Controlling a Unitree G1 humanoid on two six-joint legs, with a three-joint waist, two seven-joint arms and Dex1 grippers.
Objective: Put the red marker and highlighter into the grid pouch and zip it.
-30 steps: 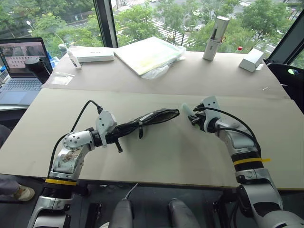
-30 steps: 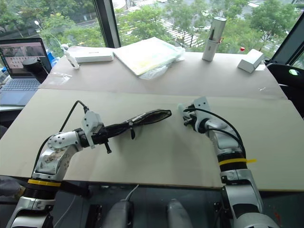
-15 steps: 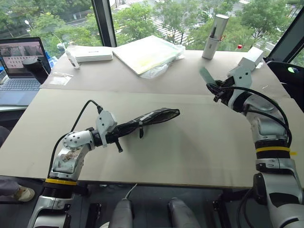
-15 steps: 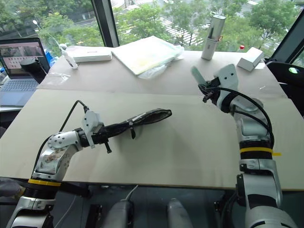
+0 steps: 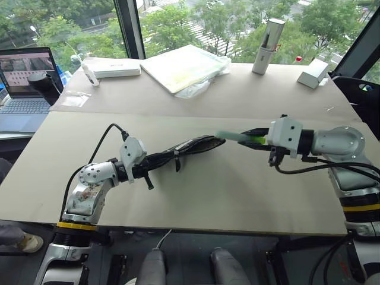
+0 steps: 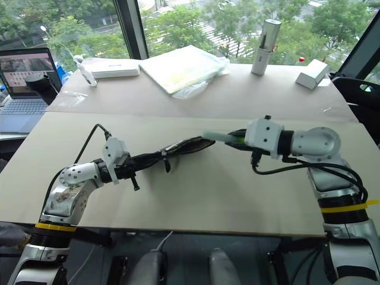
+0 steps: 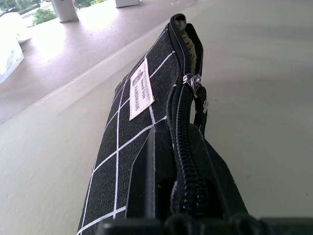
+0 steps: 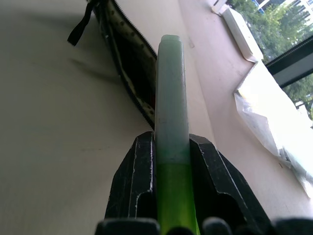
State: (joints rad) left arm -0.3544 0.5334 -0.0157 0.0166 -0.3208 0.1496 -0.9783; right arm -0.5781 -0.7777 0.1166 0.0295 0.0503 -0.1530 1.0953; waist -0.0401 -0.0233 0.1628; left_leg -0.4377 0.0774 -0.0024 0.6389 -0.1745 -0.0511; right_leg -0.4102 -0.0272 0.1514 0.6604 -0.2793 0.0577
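A wide, pale tabletop (image 5: 196, 196) made of two boards fills the scene, with a seam running across it behind the arms and its near edge just in front of the robot. Between the two arms and that near edge the surface is bare, giving open room. Along the far edge by the window lie a stack of papers in plastic (image 5: 185, 66), a flat white box (image 5: 117, 67), an upright silver cylinder (image 5: 263, 38) and a small white block (image 5: 313, 73), all well apart from the arms; a laptop (image 5: 25, 83) sits beyond the table's left edge. The grid pouch (image 5: 184, 149), a long flat black fabric case with thin white grid lines and a small white label, is held up off the table at one end by the left gripper (image 5: 144, 171), whose two black fingers are clamped tight on its zippered edge. The zipper is partly undone, so the pouch's far end gapes open toward the right arm, showing a dotted lining. The right gripper (image 5: 259, 140) pinches the highlighter (image 5: 236, 136), a stubby stick with a pale translucent green front and a brighter green rear between the fingers. Its pale tip points at the pouch's open mouth, just beside it.
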